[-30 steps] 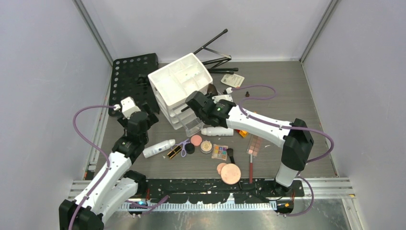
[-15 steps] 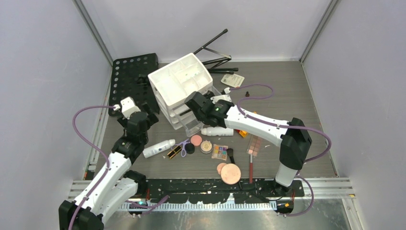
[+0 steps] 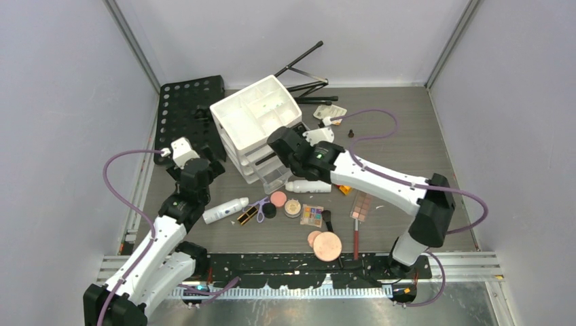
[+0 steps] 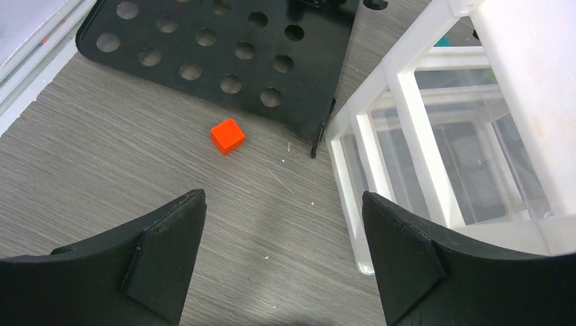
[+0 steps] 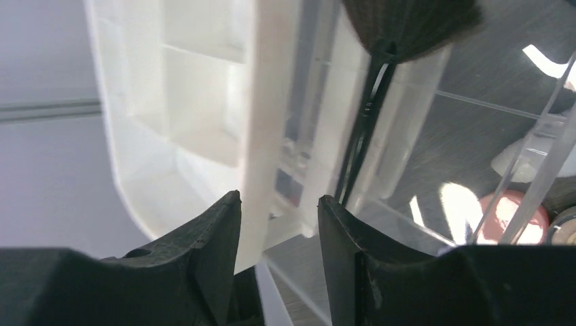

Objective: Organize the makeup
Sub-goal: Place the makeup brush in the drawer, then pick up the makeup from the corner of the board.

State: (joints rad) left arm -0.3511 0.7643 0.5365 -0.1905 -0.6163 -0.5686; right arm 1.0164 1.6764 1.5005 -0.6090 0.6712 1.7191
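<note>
The grey table (image 3: pixel 421 136) carries a job barely begun. The white drawer organiser (image 3: pixel 255 112) stands at the back beside a black perforated panel (image 3: pixel 183 112), with one clear drawer (image 3: pixel 275 178) pulled out toward the clutter, presumably so that it can be filled.

The right gripper (image 5: pixel 280 198) is pressed close to the organiser's front. Its jaws are parted and straddle the white frame edge without visibly clamping it, a pose that suits having just let go of a brush rather than carrying anything. The dark brush head (image 5: pixel 407 24) shows in plain view above the open clear drawer, though it is not clear whether it sits fully inside.

The left gripper (image 4: pixel 283 197) hovers over bare table just left of the organiser, jaws spread wide and empty, apparently waiting its turn.

The makeup lies loose in front of the organiser, between the two arms:
- a white bottle (image 3: pixel 225 210), and a second one (image 3: pixel 309 186) under the right forearm
- a large peach compact (image 3: pixel 328 246) nearest the bases
- an eyeshadow palette (image 3: pixel 312 215)
- a black-gold lipstick (image 3: pixel 248 214)
- a small pink compact (image 3: pixel 278 198)

A red cube (image 4: pixel 227 136) sits apart near the panel's edge — no part of the set.
</note>
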